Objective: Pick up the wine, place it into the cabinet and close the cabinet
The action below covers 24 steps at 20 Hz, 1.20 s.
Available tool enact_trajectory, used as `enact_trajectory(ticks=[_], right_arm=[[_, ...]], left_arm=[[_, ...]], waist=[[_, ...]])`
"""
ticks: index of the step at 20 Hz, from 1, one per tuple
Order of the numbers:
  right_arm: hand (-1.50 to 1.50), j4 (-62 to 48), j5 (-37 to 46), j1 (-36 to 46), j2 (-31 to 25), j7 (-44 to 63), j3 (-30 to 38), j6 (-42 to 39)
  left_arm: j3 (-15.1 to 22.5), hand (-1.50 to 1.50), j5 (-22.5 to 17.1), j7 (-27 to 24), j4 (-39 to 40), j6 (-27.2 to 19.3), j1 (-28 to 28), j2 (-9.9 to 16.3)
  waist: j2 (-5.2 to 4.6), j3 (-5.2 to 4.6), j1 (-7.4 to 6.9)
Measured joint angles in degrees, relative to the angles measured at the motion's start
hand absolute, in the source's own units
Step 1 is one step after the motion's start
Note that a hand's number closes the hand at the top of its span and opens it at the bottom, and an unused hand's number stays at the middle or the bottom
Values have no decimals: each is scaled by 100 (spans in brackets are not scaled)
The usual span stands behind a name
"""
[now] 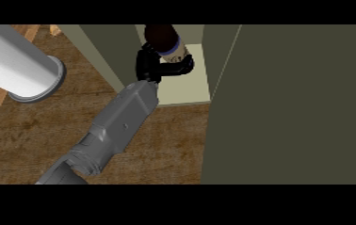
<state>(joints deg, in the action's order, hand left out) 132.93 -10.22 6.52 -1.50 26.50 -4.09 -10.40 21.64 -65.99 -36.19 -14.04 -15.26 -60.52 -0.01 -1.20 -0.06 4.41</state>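
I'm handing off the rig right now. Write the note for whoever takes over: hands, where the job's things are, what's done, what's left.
Hands: one hand shows, curled round the wine bottle; which side it is can't be told. No other hand shows.
Things: bottle held inside the open cabinet, over its pale shelf. Cabinet door stands open at the right.
Done: wine picked up and carried into the cabinet.
Left: set it down, let go, pull the arm out, close the door.

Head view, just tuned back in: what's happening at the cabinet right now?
One hand is curled round the wine bottle and holds it inside the open cabinet, over its pale shelf. Which hand it is cannot be told for sure; its forearm comes in from the lower left. The cabinet door stands open at the right, so closing is not yet done. A grey cylinder shows at the left.
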Motion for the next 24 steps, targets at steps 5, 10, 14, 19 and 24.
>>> enact_trajectory(ticks=[5, 10, 14, 19, 24], right_arm=[[-150, -172, 24, 112, 48, -94, -99, -27], [-150, -100, 61, 129, 81, -45, -212, 11], [-150, -117, 22, 145, 71, -46, -206, 2], [-150, -84, -83, 114, 34, -51, -194, -67], [-150, -94, -114, 68, 22, -90, -166, -91]], left_arm=[[175, 150, -198, -79, -136, -88, 91, 7], [463, 150, -408, -138, -287, -125, 332, 9], [726, 150, -578, -150, -418, -225, 449, 7], [981, 150, -945, -257, -726, -495, 563, 5], [1077, -150, -1339, -455, -837, -640, 535, 3]], waist=[[-12, 1, 99], [-28, -2, 211], [-43, -4, 267], [-46, -5, 329], [-61, -3, 355]])
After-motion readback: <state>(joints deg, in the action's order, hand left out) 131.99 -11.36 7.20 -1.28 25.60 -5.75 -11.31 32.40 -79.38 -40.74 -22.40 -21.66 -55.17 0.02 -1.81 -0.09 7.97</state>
